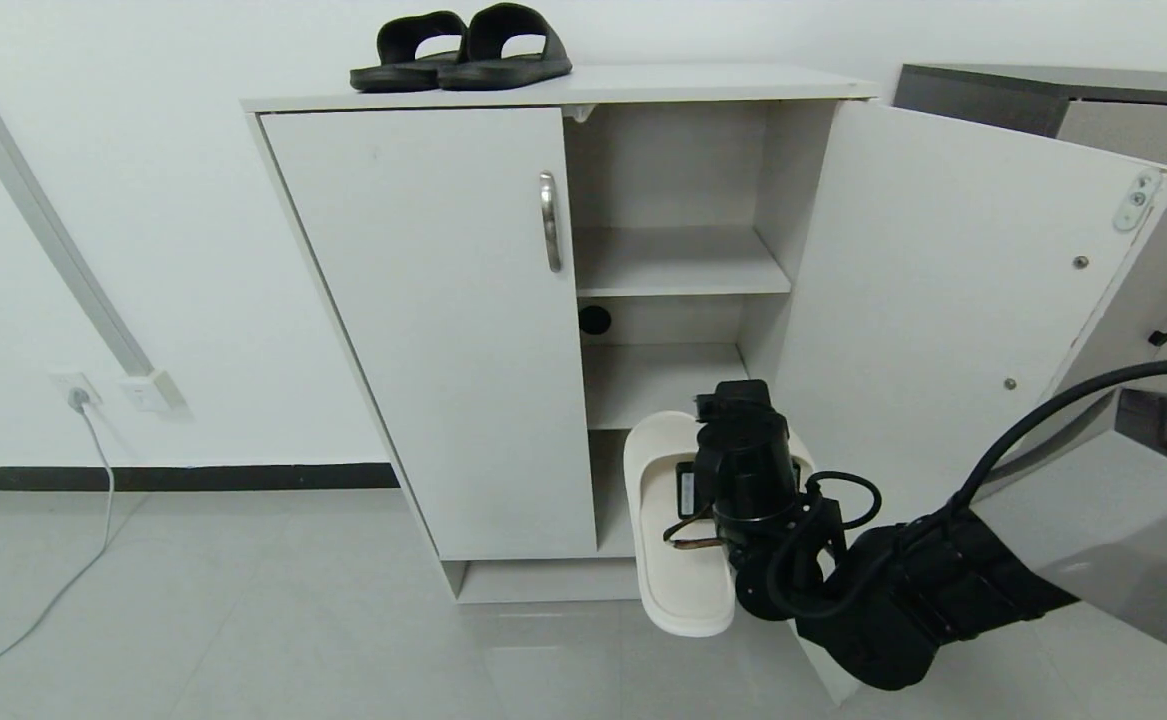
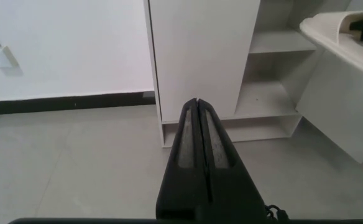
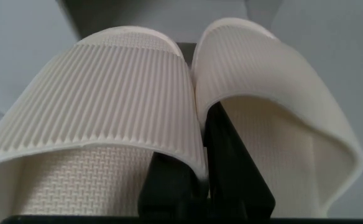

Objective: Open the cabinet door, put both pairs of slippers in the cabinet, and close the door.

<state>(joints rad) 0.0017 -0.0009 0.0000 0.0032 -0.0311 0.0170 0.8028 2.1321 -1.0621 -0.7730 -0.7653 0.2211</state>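
Right gripper (image 3: 205,149) apparently pinches 2 slippers (image 3: 107,81) before cabinet (image 1: 703,85).

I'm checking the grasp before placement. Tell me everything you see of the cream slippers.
The cream slippers are a pair of open-toed slides, rubbery-looking, with ribbed straps and textured footbeds. The right gripper holds them side by side, fingers shut on the straps' adjoining edges. They hang off the floor before the open right half of the cabinet, near its lower shelves, beside the open door.

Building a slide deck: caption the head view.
Right hand holds white slippers before the open cabinet; black slippers sit on top.
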